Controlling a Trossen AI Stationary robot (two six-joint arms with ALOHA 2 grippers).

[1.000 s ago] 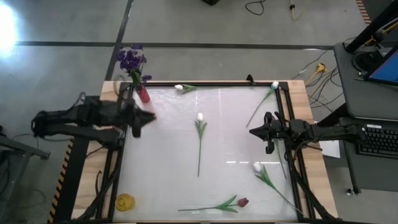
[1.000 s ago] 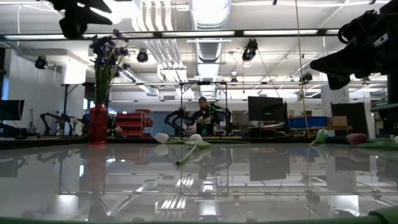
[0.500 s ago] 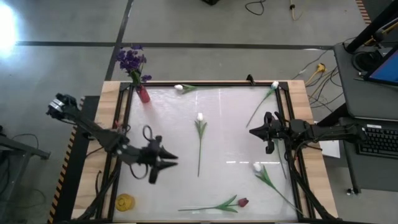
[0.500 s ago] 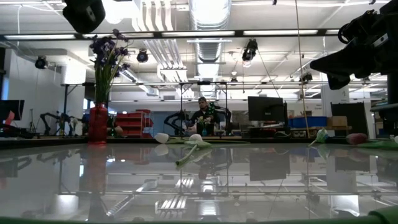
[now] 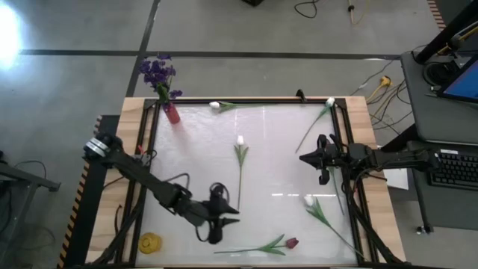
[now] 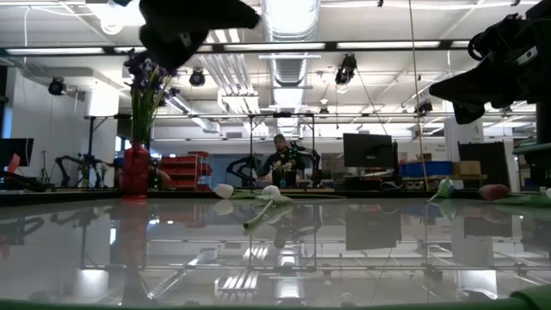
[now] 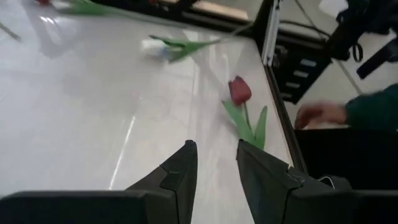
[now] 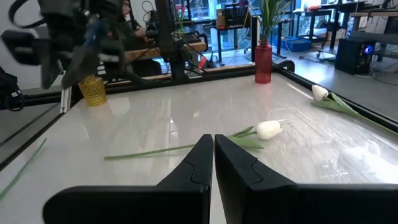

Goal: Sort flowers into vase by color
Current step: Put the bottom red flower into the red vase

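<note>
My left gripper [image 5: 228, 218] [image 7: 216, 148] hangs open over the table's near middle, pointing toward the dark red tulip [image 5: 291, 243] [image 7: 239, 91], which lies flat by the near edge. My right gripper [image 5: 305, 158] [image 8: 213, 140] waits shut at the right side. Purple blossoms [image 5: 157, 72] [image 6: 148, 65] stand in the red vase [image 5: 172, 113] [image 6: 135, 172] at the far left corner. White tulips lie on the table: one in the middle [image 5: 240, 140], one at the far edge [image 5: 215, 105], one at the far right [image 5: 330, 102].
Another white tulip [image 5: 308, 200] [image 7: 152, 46] lies near the right edge. A yellow vase [image 5: 150, 242] [image 8: 93, 91] stands at the near left corner. A black frame [image 5: 346, 134] rims the table. A person's hand with a green sleeve [image 7: 320, 114] shows beyond the near edge.
My left arm has swung from beside the red vase at the far left toward the near edge and to the right, ending over the near middle close to the red tulip. The flowers and my right arm have kept still.
</note>
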